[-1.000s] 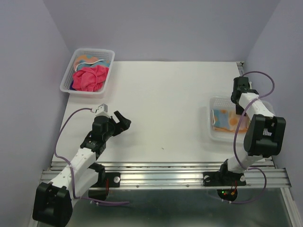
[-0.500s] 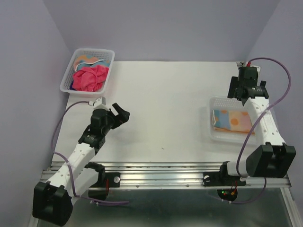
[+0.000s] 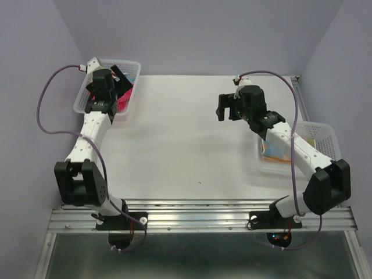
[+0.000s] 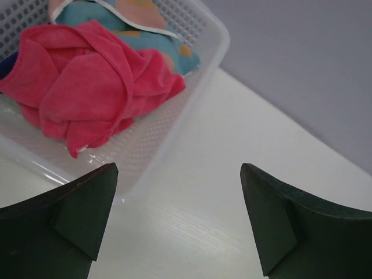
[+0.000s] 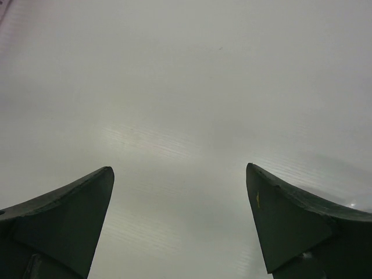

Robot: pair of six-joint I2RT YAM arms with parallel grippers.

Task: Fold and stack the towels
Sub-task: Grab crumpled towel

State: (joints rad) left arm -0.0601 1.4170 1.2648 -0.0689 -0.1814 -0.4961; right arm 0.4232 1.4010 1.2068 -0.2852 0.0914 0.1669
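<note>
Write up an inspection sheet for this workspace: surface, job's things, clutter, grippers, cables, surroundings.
Surface: white table, a small dark speck to be made out near the middle.
Job's things: pink-red towel crumpled in the left basket, lying on a light blue towel with orange patches; a folded towel, orange and blue, lies in the right basket, partly hidden by the arm.
Clutter: nothing seen.
Grippers: left gripper open and empty, above the left basket; right gripper open and empty, over bare table.
Cables: left purple cable and right purple cable loop free in the air.
Surroundings: lavender walls; metal rail at the near edge.
</note>
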